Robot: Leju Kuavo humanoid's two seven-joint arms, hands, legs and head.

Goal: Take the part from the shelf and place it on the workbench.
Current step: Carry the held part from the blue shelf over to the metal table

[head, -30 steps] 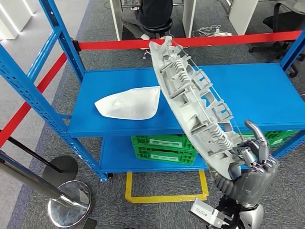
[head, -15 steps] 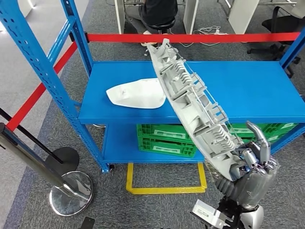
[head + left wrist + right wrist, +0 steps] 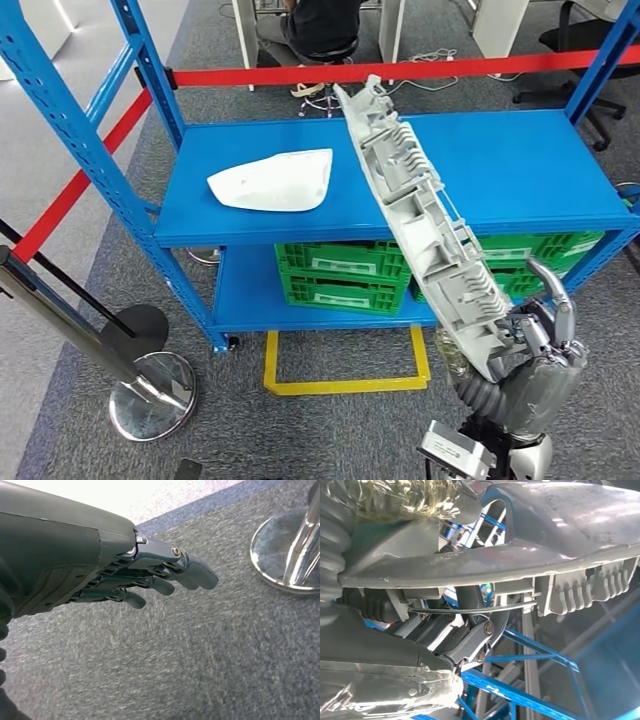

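Gripping the long, ribbed grey plastic part point(image 3: 423, 215), the right hand point(image 3: 537, 365) tilts it; left hand point(image 3: 113, 575) fingers hang loosely apart.

The long grey ribbed part point(image 3: 426, 225) partly covers the right hand point(image 3: 540, 365) gripping its lower end. A seated person point(image 3: 321, 20) behind the blue shelf point(image 3: 521, 170) is cut off at the top edge. Green crates point(image 3: 343, 275) sit half-hidden under the shelf board.
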